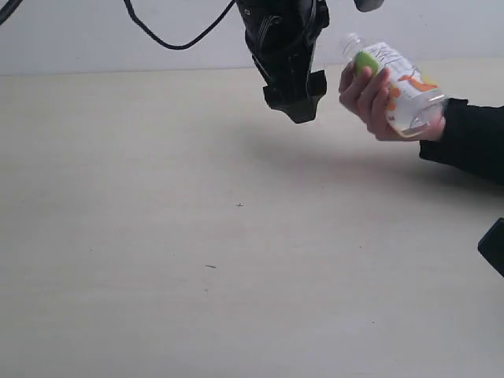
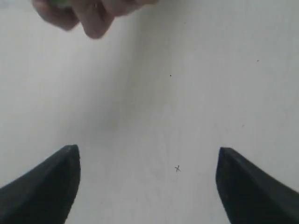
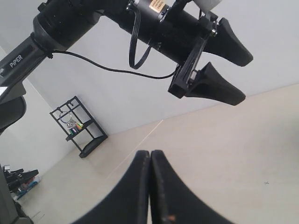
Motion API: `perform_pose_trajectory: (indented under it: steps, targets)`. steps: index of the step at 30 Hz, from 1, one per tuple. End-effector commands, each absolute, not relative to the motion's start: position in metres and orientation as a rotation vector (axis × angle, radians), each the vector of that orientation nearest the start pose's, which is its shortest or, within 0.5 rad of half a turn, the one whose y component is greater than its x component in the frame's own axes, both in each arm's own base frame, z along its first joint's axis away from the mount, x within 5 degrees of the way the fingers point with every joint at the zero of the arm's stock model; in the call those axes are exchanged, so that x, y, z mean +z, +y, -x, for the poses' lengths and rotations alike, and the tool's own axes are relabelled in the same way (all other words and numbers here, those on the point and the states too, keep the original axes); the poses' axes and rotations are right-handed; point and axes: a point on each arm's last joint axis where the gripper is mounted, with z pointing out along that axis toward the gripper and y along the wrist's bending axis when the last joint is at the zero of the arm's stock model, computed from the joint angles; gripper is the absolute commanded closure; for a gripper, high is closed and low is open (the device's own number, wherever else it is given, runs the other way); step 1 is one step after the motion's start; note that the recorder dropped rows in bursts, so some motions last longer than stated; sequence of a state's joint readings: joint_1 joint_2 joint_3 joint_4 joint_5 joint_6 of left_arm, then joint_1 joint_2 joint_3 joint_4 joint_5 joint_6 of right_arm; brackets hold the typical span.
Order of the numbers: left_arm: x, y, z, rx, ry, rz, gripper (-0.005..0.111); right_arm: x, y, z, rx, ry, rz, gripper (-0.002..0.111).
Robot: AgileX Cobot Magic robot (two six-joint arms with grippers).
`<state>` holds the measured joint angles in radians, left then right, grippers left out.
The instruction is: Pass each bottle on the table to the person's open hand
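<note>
The person's hand [image 1: 368, 101], in a black sleeve [image 1: 468, 140], is closed round the clear white-label bottle with fruit print [image 1: 403, 85] above the table [image 1: 197, 236] at the right. My left gripper [image 1: 296, 106] hangs just left of that hand, open and empty. From the left wrist, its fingertips [image 2: 56, 179] stand wide apart over bare table, with the person's fingers [image 2: 88, 18] beyond them. My right gripper [image 3: 150, 156] is shut on nothing and looks toward the left gripper [image 3: 247, 79]. The other three bottles are out of view.
A black piece of the right arm [image 1: 494, 246] pokes in at the exterior view's right edge. A cable [image 1: 177, 39] loops down from the left arm. A black shelf [image 3: 77, 126] stands far off by the wall.
</note>
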<state>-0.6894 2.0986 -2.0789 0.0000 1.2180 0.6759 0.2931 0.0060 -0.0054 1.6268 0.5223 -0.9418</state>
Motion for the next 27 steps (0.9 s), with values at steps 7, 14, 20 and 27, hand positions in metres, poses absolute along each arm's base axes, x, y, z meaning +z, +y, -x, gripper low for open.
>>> perform_pose_trajectory:
  steps: [7, 14, 20, 27]
  targets:
    - [0.311, -0.264, -0.372, -0.178, 2.485, -1.115, 0.105, 0.215, 0.056, -0.029, 1.166, 1.573, 0.137, 0.108]
    - [0.304, -0.225, -0.355, -0.242, 2.645, -0.990, 0.104, 0.215, 0.056, -0.029, 1.167, 1.573, 0.139, 0.108]
    - [0.293, -0.180, -0.311, -0.340, 2.520, -0.764, 0.104, 0.215, 0.056, -0.029, 1.167, 1.573, 0.139, 0.108]
    - [0.283, -0.128, -0.231, -0.361, 2.228, -0.543, 0.104, 0.215, 0.056, -0.029, 1.167, 1.573, 0.139, 0.108]
